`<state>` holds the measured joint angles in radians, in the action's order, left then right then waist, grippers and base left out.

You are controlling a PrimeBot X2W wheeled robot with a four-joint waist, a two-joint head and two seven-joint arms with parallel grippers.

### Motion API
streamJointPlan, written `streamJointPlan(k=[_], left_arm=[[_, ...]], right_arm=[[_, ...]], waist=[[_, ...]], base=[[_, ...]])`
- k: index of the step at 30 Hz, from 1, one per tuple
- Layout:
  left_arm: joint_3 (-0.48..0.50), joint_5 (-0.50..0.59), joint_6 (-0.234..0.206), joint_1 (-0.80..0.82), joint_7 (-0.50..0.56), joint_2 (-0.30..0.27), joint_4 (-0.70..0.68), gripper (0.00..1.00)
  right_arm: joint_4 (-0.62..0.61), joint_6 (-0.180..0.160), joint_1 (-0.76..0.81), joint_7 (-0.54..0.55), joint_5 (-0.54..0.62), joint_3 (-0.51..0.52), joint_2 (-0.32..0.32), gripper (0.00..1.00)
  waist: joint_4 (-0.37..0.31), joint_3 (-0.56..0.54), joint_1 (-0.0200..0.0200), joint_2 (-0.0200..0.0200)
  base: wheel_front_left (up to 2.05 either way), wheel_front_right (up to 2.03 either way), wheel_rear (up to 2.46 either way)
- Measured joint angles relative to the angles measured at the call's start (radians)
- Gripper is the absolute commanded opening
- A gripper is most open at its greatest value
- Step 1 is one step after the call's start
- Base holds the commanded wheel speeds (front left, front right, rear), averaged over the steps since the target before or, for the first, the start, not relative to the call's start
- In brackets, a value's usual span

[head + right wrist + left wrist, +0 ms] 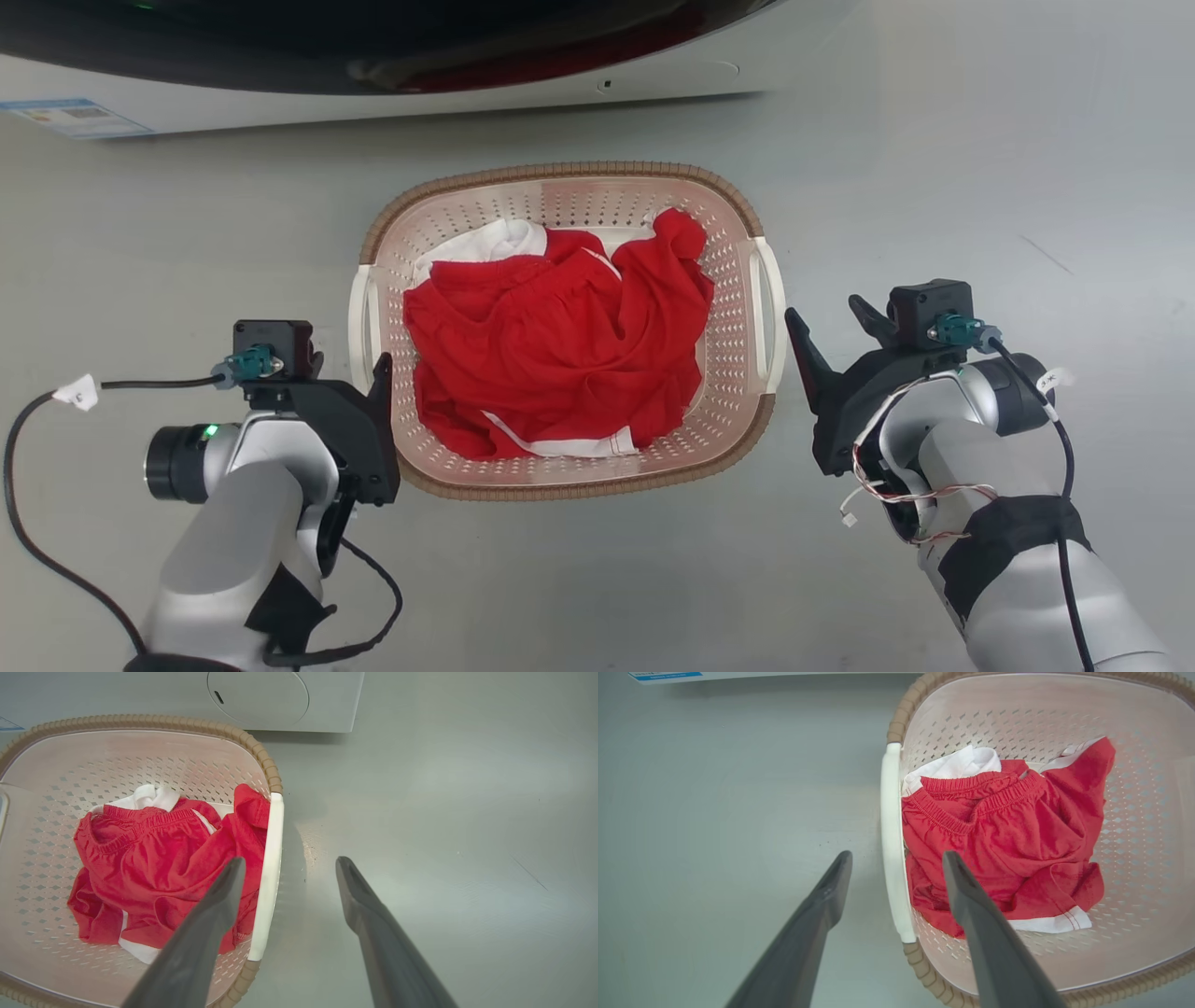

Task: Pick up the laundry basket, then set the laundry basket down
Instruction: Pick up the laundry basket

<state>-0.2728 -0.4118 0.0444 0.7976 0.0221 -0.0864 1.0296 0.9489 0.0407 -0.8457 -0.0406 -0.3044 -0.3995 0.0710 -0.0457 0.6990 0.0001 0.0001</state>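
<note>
The laundry basket (560, 174), pale pink and perforated with a brown woven-look rim, sits on the grey floor in front of me and holds crumpled red and white clothes (560, 345). My left gripper (373, 375) hangs open beside its white left handle (360, 317). In the left wrist view that handle (892, 835) lies in the gap of the left gripper (896, 856), untouched. My right gripper (829, 317) is open, just right of the right handle (771, 299). The right wrist view puts this handle (269, 877) between the fingers of the right gripper (289, 862), closer to the inner one.
A white washer (373, 103) with a dark door stands just behind the basket, and its lower panel (280, 700) shows in the right wrist view. Bare grey floor (980, 187) spreads to both sides and in front. Loose cables trail from both wrists.
</note>
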Motion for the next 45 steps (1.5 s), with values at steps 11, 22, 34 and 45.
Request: streamJointPlan(k=[11,22,34,45], left_arm=[[0.0,-0.002,0.027,0.097,0.025,-0.016,0.055,1.0],[-0.007,-0.002,0.036,0.181,0.029,-0.003,0.09,1.0],[-0.015,-0.002,0.044,0.225,0.01,0.008,0.133,0.06],[-0.013,-0.006,0.053,0.241,-0.025,0.028,0.165,0.0]], right_arm=[[0.051,0.003,-0.075,-0.001,-0.006,-0.026,-0.006,1.0],[0.029,-0.007,-0.125,-0.014,-0.084,-0.089,-0.007,1.0],[0.037,-0.038,-0.166,-0.015,-0.145,-0.132,-0.006,0.4],[0.07,-0.06,-0.187,-0.023,-0.189,-0.159,-0.015,0.0]], waist=[[-0.019,0.097,0.0,0.0],[-0.012,0.174,0.0,0.0001],[0.016,0.235,0.0,0.0001],[0.024,0.247,-0.0001,-0.0002]], base=[[0.0,0.0,0.0],[0.0,0.0,0.0],[0.0,0.0,0.0],[0.0,0.0,0.0]])
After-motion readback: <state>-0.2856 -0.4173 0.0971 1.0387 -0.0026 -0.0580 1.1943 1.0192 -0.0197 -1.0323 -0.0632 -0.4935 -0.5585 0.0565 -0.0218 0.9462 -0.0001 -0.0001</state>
